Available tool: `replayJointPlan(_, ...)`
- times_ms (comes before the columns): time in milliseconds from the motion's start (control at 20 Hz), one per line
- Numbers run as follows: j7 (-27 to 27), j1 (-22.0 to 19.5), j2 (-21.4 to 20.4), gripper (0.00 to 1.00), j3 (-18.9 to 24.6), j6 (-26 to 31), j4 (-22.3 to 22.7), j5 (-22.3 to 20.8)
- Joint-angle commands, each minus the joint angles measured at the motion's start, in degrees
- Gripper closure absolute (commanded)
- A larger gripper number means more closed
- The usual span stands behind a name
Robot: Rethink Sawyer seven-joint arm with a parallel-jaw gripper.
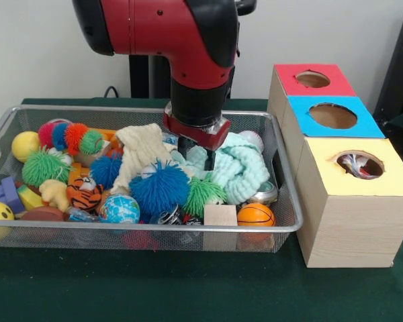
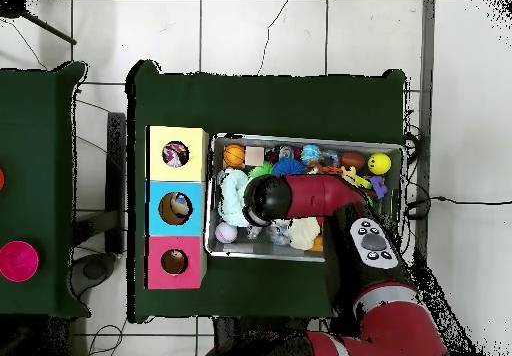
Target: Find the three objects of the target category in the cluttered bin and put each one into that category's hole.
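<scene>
You see wire-mesh metal bin [image 1: 282,225], pale matt wood box [image 1: 349,228], fuzzy mint cloth [image 1: 238,171], glossy orange ball [image 1: 256,215].

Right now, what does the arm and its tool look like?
The arm has glossy red shells with black joint sections and a black cylindrical wrist. Below sits a red and silver mounting plate carrying the dark tool. From overhead, a grey panel with round buttons sits on the arm's upper link.

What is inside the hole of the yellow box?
In the front view, the yellow box shows something pale with red and dark marks inside its hole. What it is cannot be told, and the rim hides whatever lies deeper.
</scene>
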Motion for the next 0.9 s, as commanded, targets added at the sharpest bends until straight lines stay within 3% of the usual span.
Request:
replayJointPlan(50,-3.3,-0.9,1.4,0.00,0.4,0.2,-1.4,-2.3)
replayJointPlan(300,-1.4,0.4,-0.4,0.00,-0.2,-0.8,0.6,-2.1)
replayJointPlan(500,2.8,2.7,-5.4,0.00,-0.5,-0.8,5.8,0.5)
replayJointPlan(900,2.9,3.4,-9.3,0.00,-0.2,2.5,7.9,3.6)
